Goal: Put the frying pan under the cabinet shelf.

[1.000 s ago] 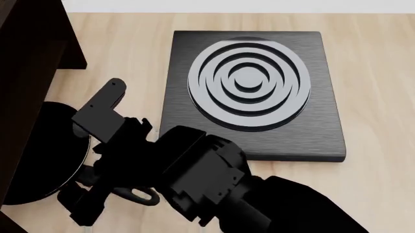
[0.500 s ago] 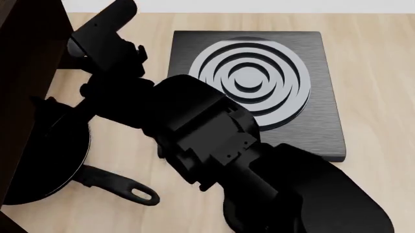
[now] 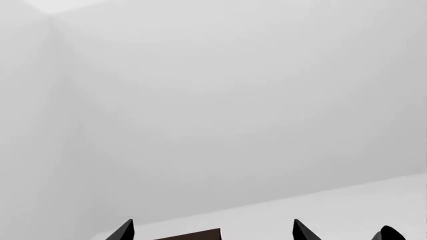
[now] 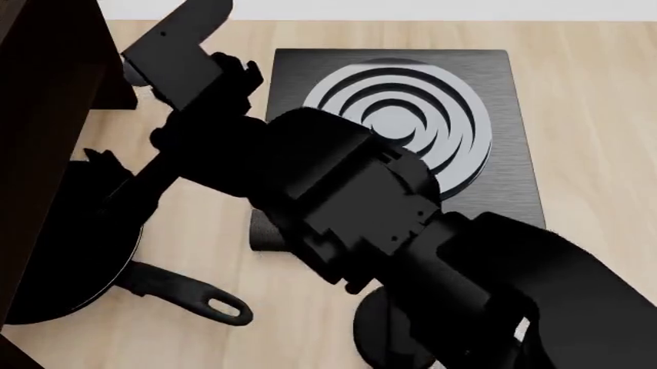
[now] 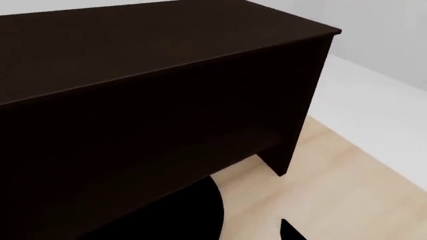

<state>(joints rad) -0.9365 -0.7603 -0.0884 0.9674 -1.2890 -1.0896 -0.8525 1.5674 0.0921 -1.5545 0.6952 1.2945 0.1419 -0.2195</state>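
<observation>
The frying pan (image 4: 72,254) lies on the wooden floor at the left of the head view, its round body mostly tucked beneath the dark cabinet shelf (image 4: 46,115), so only part of its rim and black inside can be made out; its short handle (image 4: 190,296) with the loop hole sticks out into the open, away from the cabinet. A black arm crosses the middle of the head view and covers part of the left side and near edge of the square black plate (image 4: 411,131) with its pale concentric rings. The right gripper (image 4: 103,173) hangs above the pan near the cabinet edge, black on black, and the spread of its jaws cannot be told; the right wrist view shows only one fingertip (image 5: 290,231) at the frame edge, the cabinet board filling most of it. The left gripper (image 3: 213,231) points at a blank pale wall, its tips set wide apart with nothing between them.
</observation>
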